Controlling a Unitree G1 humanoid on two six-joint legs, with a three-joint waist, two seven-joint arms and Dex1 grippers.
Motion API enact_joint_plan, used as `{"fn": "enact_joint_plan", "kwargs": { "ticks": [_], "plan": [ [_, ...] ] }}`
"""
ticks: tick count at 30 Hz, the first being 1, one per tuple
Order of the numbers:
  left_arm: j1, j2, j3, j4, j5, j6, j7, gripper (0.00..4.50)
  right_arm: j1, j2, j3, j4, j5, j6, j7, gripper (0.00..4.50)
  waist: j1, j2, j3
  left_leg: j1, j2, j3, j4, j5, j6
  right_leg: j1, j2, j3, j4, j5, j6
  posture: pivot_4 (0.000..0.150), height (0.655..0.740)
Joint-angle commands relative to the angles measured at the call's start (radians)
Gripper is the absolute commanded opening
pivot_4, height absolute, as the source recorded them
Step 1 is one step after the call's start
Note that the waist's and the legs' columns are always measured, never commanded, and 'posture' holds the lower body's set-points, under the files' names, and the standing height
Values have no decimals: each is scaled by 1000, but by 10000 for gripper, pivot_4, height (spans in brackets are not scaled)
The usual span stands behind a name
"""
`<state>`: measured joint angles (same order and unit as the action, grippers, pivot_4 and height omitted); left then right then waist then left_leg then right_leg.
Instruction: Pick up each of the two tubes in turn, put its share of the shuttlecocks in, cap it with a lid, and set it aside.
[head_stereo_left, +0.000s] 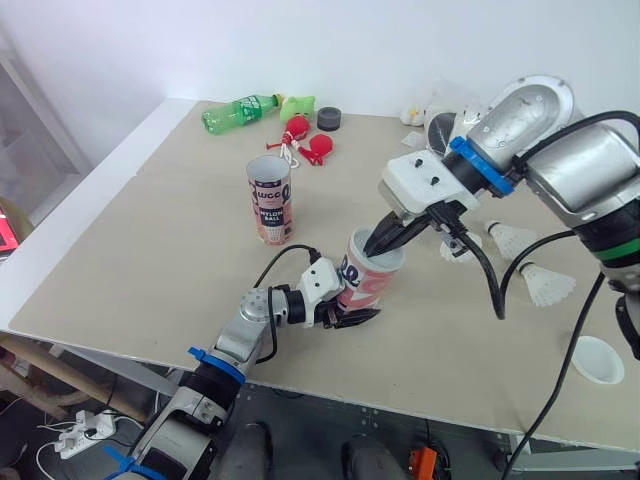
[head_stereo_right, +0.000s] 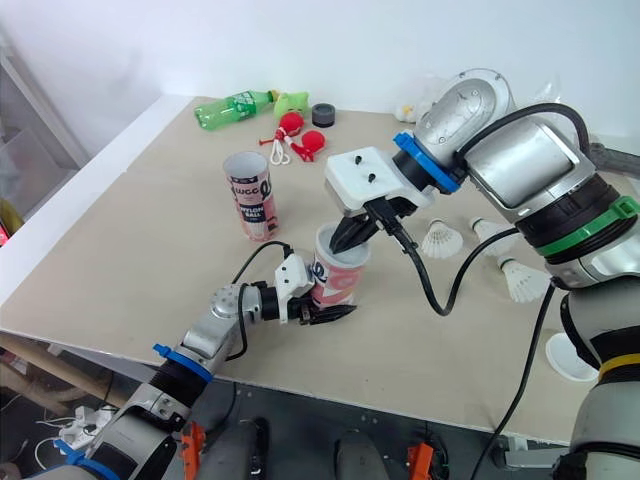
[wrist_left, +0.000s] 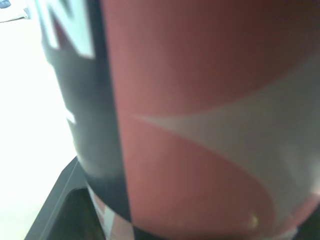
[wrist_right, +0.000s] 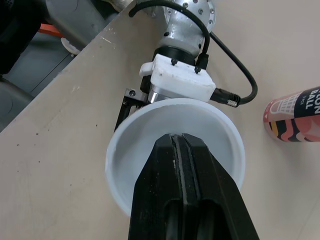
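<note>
The right gripper (wrist_right: 177, 139) has its two black fingers pressed flat together with nothing visible between them, tips dipped into the open mouth of the tube (head_stereo_left: 372, 272). The left gripper (head_stereo_left: 348, 314) is clamped on that tube low on its wall, holding it roughly upright near the front middle of the table (head_stereo_left: 150, 250) – whether its base rests on the top or hangs just above, I cannot tell. The second tube (head_stereo_left: 270, 198) stands open and alone, further back and to the left. Three shuttlecocks (head_stereo_left: 510, 240) lie on the right side, with a white lid (head_stereo_left: 598, 360) nearer the front right edge. This looks like the filling step for the first tube, probably a shuttlecock being nudged down, though what lies inside is hidden. The next move likely calls for lifting the right fingers straight out, clear of the rim so the tube is not tipped, then opening over the nearest shuttlecock – the left grip staying firm throughout.
</note>
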<state>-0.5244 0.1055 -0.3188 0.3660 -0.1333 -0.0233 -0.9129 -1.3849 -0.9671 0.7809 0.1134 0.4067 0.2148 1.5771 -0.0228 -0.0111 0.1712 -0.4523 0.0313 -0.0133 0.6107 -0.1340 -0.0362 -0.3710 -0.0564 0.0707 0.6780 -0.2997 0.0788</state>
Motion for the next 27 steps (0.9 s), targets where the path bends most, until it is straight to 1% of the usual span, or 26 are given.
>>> {"fn": "enact_joint_plan", "kwargs": {
  "ticks": [1, 11, 17, 19, 21, 24, 27],
  "plan": [
    [4, 7, -13, 22, 29, 12, 4, 30190, 25, 6, 19, -9, -34, 1, 37, 924, 0, 0, 0, 0, 0, 0, 0, 0, 0, 0, 0, 0, 0, 0, 0, 1500, 7400],
    [8, 8, -14, 15, 28, 14, 4, 30190, 63, 15, 58, -16, -80, -8, 37, 924, -1, -1, -1, 7, 0, 0, 0, 0, 0, 5, 0, 0, 0, 0, -1, 1500, 7400],
    [10, 3, -16, 14, 29, 15, 6, 30190, 89, 20, 89, -28, -123, -27, 37, 924, -1, -5, -5, 12, 0, 0, -1, 0, -1, 6, 0, 0, 0, -2, -2, 1500, 7400],
    [11, 3, -16, 13, 29, 16, 7, 30190, 99, 38, 68, -25, -131, -32, 37, 924, -1, -7, -6, 13, 0, 0, -1, 0, -1, 6, 0, 0, 0, -3, -2, 1500, 7400],
    [12, 3, -15, 12, 29, 17, 7, 30190, 98, 64, 47, -26, -132, 5, 37, 924, -1, -9, -9, 14, 1, 0, -2, 0, -1, 7, 0, 0, 0, -3, -2, 1500, 7400],
    [13, 2, -14, 12, 30, 18, 7, 30190, 104, 117, -2, -20, -148, 44, 37, 924, -4, -9, -10, 14, 1, 0, -2, 0, -1, 6, 1, 0, 0, -2, -3, 1500, 7400],
    [12, 0, -14, 14, 31, 16, 7, 30190, 108, 138, -25, -27, -162, 60, 37, 924, -5, -9, -10, 14, 2, -2, -2, 0, -1, 7, 2, 0, 0, 1, -7, 1500, 7400]
  ]
}}
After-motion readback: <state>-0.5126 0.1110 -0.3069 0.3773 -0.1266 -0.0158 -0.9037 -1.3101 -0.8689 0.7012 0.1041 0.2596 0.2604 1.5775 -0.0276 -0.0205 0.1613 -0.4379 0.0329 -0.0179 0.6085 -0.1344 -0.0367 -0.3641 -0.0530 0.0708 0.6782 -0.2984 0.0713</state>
